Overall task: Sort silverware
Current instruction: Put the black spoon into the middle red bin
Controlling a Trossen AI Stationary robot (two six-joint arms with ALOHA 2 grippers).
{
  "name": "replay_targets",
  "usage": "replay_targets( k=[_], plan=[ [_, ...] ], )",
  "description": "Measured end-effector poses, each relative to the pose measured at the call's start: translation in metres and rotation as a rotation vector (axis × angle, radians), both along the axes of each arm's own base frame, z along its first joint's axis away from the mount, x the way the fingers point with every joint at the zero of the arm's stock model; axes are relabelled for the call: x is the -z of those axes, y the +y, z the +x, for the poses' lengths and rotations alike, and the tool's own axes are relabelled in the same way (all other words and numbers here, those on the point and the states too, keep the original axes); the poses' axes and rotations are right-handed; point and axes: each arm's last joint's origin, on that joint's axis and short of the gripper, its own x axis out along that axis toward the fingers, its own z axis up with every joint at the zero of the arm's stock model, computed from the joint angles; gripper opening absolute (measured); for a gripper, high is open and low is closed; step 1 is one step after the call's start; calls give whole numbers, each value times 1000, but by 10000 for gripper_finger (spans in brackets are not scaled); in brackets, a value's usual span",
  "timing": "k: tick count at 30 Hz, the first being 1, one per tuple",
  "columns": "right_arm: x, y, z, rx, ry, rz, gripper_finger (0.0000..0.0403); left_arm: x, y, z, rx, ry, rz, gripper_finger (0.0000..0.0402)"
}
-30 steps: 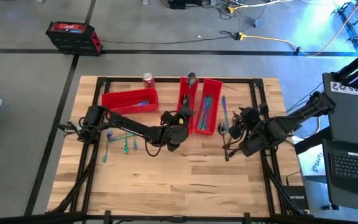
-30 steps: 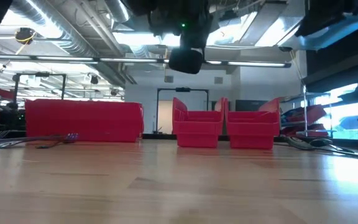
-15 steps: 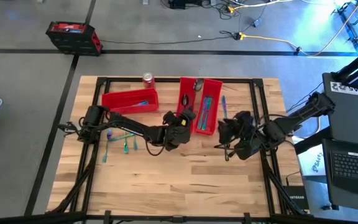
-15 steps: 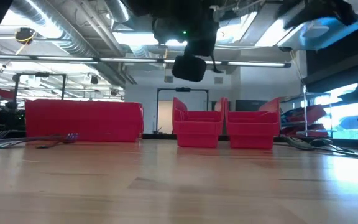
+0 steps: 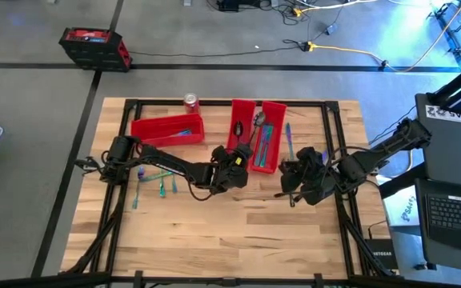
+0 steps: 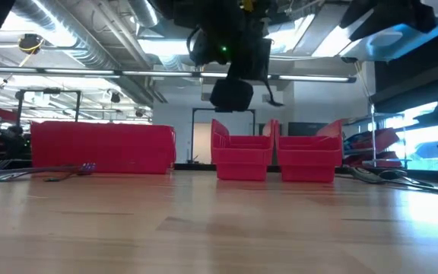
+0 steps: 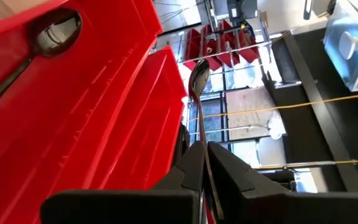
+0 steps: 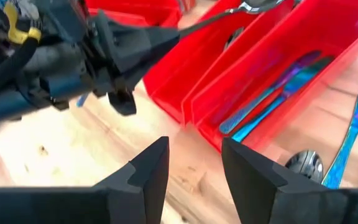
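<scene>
My left gripper (image 5: 240,154) hangs over the near end of the middle red bin (image 5: 238,116) and is shut on a silver spoon (image 5: 256,124). The spoon's bowl (image 7: 197,76) points toward the far edge, above the wall between the two upright bins. A dark spoon (image 7: 56,32) lies in the middle bin. Blue knives (image 8: 277,96) lie in the right red bin (image 5: 272,148). My right gripper (image 8: 194,168) is open above the bare table near the bins, with nothing in it. Loose silverware (image 5: 149,178) lies at the left, more (image 5: 288,142) to the right of the bins. My left gripper pinches the spoon's handle (image 7: 199,142) between its two shut fingers, near the handle's end. The fingers come nearly level from the table's near left and lie along the spoon. The spoon is lifted clear and sticks out ahead, bowl (image 8: 253,6) foremost.
A third red bin (image 5: 169,128) lies crosswise at the far left, with a red soda can (image 5: 190,102) behind it. A spoon (image 8: 306,163) and a blue utensil (image 8: 354,134) rest on the wood by the right bin. Open wood lies toward the near edge (image 5: 230,240).
My left gripper has tipped down and turned, still shut on the spoon. The spoon's bowl has swung from the middle bin's far end toward the near right, over the wall between the two bins. My right gripper has turned and shifted toward the bins, staying open.
</scene>
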Motion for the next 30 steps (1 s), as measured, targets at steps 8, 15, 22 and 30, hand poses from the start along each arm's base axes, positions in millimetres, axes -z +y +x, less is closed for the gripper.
replay_targets(
  k=[8,15,22,30],
  plan=[
    [1,2,0,-45,40,72,134,-3,2,-3,-110,-30,41,0],
    [2,2,0,-47,44,76,134,-3,2,-4,-139,-93,15,0],
    [2,2,0,-47,43,76,134,9,3,-8,-119,-171,-111,0],
    [1,2,0,-47,43,76,134,14,11,-9,-121,-198,-182,0]
  ],
)
